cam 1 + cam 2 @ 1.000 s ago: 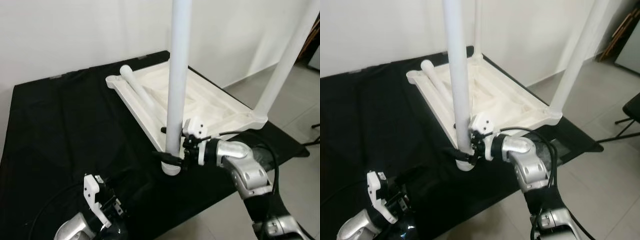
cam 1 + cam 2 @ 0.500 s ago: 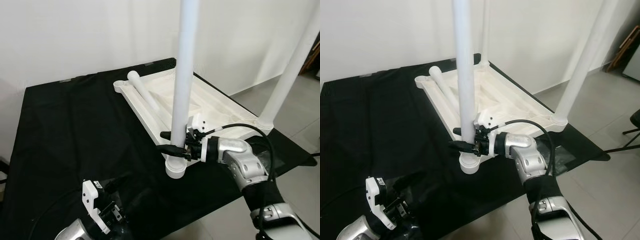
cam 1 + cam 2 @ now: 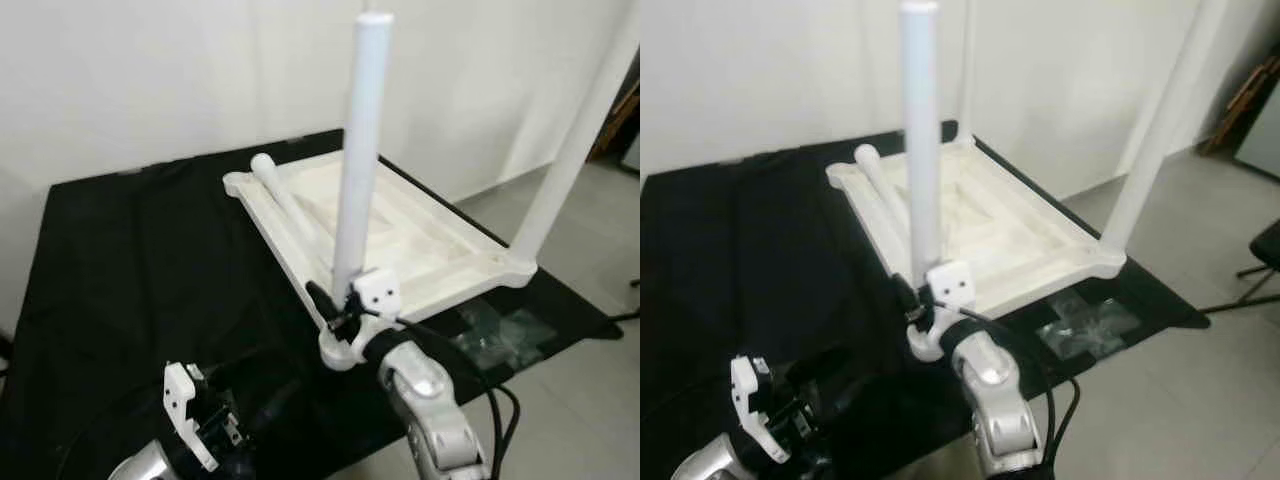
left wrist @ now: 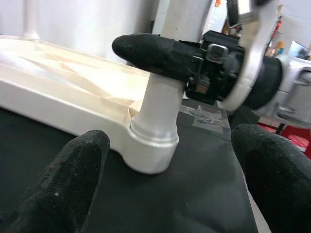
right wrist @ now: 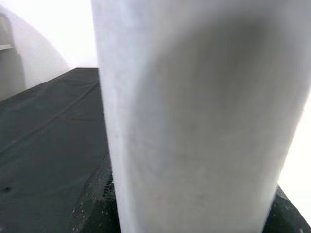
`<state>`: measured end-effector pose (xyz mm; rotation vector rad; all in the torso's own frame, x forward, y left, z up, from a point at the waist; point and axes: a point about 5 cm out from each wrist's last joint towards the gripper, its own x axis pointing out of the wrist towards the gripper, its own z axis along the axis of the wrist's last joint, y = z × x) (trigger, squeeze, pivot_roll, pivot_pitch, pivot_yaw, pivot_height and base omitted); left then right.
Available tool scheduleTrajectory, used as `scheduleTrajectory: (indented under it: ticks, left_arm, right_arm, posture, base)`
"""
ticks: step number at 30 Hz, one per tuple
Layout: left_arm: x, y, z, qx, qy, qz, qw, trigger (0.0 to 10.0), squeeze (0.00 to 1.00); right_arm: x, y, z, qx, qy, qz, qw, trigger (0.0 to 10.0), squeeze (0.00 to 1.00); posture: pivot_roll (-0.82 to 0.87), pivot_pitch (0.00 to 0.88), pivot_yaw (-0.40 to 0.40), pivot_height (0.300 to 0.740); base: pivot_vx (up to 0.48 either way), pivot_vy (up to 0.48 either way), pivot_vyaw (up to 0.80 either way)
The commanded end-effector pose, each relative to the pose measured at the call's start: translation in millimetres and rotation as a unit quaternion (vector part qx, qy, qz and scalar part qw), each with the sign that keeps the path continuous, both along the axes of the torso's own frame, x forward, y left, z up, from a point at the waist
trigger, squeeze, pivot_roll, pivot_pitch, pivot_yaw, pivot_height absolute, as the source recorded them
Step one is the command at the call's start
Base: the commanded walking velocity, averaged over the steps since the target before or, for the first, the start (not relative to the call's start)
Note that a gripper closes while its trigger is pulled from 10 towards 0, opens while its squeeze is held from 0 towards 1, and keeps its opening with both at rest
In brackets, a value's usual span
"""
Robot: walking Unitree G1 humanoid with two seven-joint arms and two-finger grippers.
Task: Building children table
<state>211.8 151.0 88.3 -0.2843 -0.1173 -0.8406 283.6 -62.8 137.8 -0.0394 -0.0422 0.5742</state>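
Right pincer (image 3: 335, 308) clamped on the upright table leg (image 3: 358, 160): keep it plumb (left pincer (image 4: 170, 160) apart) while seating it in the corner socket (image 3: 340, 350).

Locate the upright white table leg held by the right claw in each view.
Left eye view: upright white table leg, centre.
Right eye view: left of centre.
Left wrist view: its base in the corner socket.
Right wrist view: close up.
Shared landmark: black cloth.

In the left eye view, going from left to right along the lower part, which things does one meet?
Left hand → right hand on the near table leg → clear plastic wrap on the black cloth.
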Motion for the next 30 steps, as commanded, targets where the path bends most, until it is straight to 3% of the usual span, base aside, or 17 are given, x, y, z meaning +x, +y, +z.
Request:
scheduleTrajectory:
  ticks: [1,4,5,7,8,13,14,19,20,21,22,24,30]
  left_arm:
    - [-0.3,2.4,-5,0.010,0.011,-0.002,1.000,10.0,0.00]
    - [1.7,2.7,-5,0.009,0.010,0.000,1.000,10.0,0.00]
    - [3.2,3.3,-4,0.009,0.007,0.006,1.000,10.0,0.00]
    - [3.6,3.4,-4,0.009,0.006,0.008,1.000,10.0,0.00]
    - [3.9,3.4,-4,0.009,0.006,0.009,1.000,10.0,0.00]
    - [4.2,3.3,-4,0.009,0.006,0.009,1.000,10.0,0.00]
    - [4.4,2.9,-4,0.010,0.007,0.009,1.000,10.0,0.00]
    - [4.9,2.3,-4,0.010,0.007,0.010,1.000,10.0,0.00]
    - [5.4,2.2,-4,0.010,0.006,0.011,1.000,10.0,0.00]
    - [5.4,2.2,-4,0.010,0.006,0.011,1.000,10.0,0.00]
    - [5.8,2.0,-3,0.010,0.006,0.013,1.000,10.0,0.00]
    - [5.9,1.6,-3,0.010,0.005,0.015,1.000,10.0,0.00]
    - [5.5,1.3,-3,0.009,0.005,0.016,1.000,10.0,0.00]
  right_arm:
    - [-14.5,12.4,-43,-0.020,0.100,0.032,0.994,0.0,0.00]
    - [-5.6,4.5,-39,-0.033,0.098,0.021,0.994,0.0,0.00]
    - [-0.7,0.8,-39,-0.037,0.109,0.026,0.993,10.0,0.00]
    - [0.1,0.9,-36,-0.035,0.106,0.034,0.993,10.0,0.00]
    - [3.2,0.7,-28,-0.026,0.097,0.051,0.994,10.0,1.00]
    - [9.7,-1.6,-13,-0.012,0.077,0.078,0.994,10.0,1.00]
    - [22.0,-12.3,5,-0.013,0.048,0.094,0.994,10.0,1.00]
    - [42.2,-35.3,27,-0.027,0.019,0.127,0.991,10.0,0.98]
    - [46.1,-41.6,31,-0.037,0.014,0.140,0.989,10.0,0.69]
    - [46.1,-41.6,31,-0.037,0.014,0.140,0.989,10.0,0.69]
    - [50.9,-49.2,34,-0.049,0.011,0.155,0.987,10.0,0.00]
    - [58.3,-59.7,37,-0.061,0.016,0.170,0.983,10.0,0.00]
    - [58.0,-63.2,34,-0.062,0.031,0.205,0.976,10.0,0.00]
  posture:
    - [-0.09,0.096,0.024,0.740]
    - [-0.09,0.091,0.020,0.740]
    - [-0.08,0.091,0.018,0.740]
    - [-0.08,0.090,0.019,0.740]
    - [-0.08,0.090,0.019,0.740]
    - [-0.08,0.088,0.020,0.740]
    - [-0.08,0.087,0.016,0.740]
    - [-0.07,0.087,0.011,0.740]
    - [-0.07,0.087,0.011,0.740]
    - [-0.07,0.087,0.011,0.740]
    - [-0.06,0.086,0.007,0.740]
    - [-0.06,0.087,0.005,0.740]
    - [-0.05,0.088,0.006,0.740]
  base:
    - [0.000,0.000,0.00]
    - [0.000,0.000,0.00]
    - [0.000,0.000,0.00]
    - [0.000,0.000,0.00]
    - [0.000,0.000,0.00]
    - [0.000,0.000,0.00]
    - [0.000,0.000,0.00]
    - [0.000,0.000,0.00]
    - [0.000,0.000,0.00]
    - [0.000,0.000,0.00]
    - [0.000,0.000,0.00]
    - [0.000,0.000,0.00]
    - [0.000,0.000,0.00]
